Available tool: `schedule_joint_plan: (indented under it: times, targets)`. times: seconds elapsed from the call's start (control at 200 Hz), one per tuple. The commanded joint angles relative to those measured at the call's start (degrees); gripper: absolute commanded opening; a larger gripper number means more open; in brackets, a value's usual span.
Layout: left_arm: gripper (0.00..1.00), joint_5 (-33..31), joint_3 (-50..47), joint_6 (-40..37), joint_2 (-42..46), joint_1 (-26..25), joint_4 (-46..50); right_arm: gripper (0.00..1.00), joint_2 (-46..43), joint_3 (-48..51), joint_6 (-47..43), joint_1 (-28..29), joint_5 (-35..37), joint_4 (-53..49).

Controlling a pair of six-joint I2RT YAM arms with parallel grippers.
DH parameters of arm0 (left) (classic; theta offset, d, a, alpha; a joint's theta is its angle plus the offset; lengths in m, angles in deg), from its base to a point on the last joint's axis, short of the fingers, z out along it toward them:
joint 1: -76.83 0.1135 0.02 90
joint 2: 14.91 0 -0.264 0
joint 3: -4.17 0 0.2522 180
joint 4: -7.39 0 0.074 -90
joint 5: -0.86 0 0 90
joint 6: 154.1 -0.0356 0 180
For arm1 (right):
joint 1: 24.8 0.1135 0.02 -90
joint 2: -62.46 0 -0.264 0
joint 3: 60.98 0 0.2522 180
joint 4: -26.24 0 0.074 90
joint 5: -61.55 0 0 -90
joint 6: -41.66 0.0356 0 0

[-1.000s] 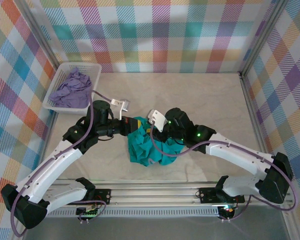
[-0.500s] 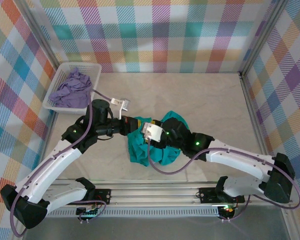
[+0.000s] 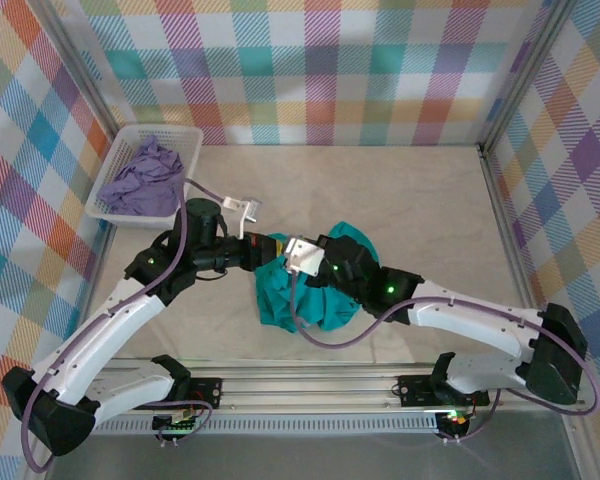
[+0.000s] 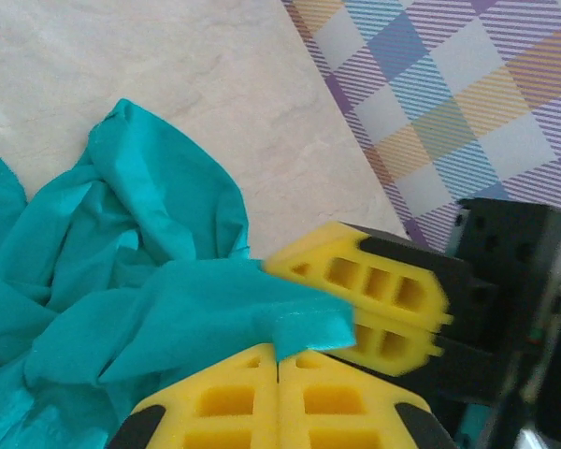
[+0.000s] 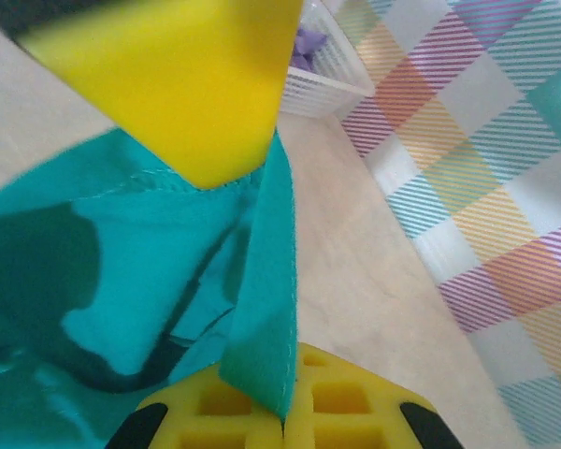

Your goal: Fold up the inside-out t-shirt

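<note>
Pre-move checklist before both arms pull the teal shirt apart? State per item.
1. Left gripper shut on a hem of the crumpled teal cotton t-shirt: ok.
2. Right gripper shut on a stitched edge of it: ok.
3. Grippers spaced apart: not ok, close together.
4. Shirt flat on the marbled table: not ok, bunched.
5. Which edges are held: cannot tell.
6. Pale lavender garment inside the white mesh basket, apart from the shirt: ok.

Left gripper [image 4: 278,351], right gripper [image 5: 285,412]: both clamped
</note>
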Motion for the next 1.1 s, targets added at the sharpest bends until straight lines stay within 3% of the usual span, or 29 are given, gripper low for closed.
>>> schedule_joint_plan:
  times: [0.0,0.155,0.295,0.47,0.595,0.69,0.86,1.0,1.1]
  targets:
    - [0.0,-3.64,3.22,-3.28,0.61,1.6,3.11,0.0,-2.98,-3.56,9.34,-5.86,-20.2,-9.9]
    - [0.0,-14.96,5.52,-9.06,0.75,1.73,8.23,0.0,-0.72,-8.24,19.84,-17.18,-47.68,-17.11]
    - [0.01,-19.1,5.58,-12.99,0.86,1.64,9.83,0.0,3.2,-10.74,29.72,-20.68,-56.84,-15.17]
    - [0.27,-19.83,4.28,-14.57,3.58,1.22,9.7,0.0,9.13,-15.19,42.9,-23.12,-60.11,-15.19]
    - [0.32,-15.56,1.36,-13.89,9.38,-0.45,6.91,0.0,11.7,-17.22,48.5,-24.07,-57.79,-16.7]
    - [0.38,-10.02,-1.66,-11.29,11.52,-4.44,3.35,0.0,12.98,-19.15,50.34,-24.07,-55.21,-18.77]
    - [0.49,-23.57,-1.59,-13.42,7.97,-17.08,5.57,0.0,14.55,-21.62,52.05,-24.2,-54.18,-21.53]
    - [0.52,-23.66,0.03,-16.51,2.49,-22.38,3.74,0.0,15.89,-23.44,51.88,-24.51,-53.89,-24.15]
    - [0.52,-27.06,2.63,-16.34,-2.37,-23.15,3.38,0.0,16.18,-23.45,51.88,-24.68,-54.7,-24.46]
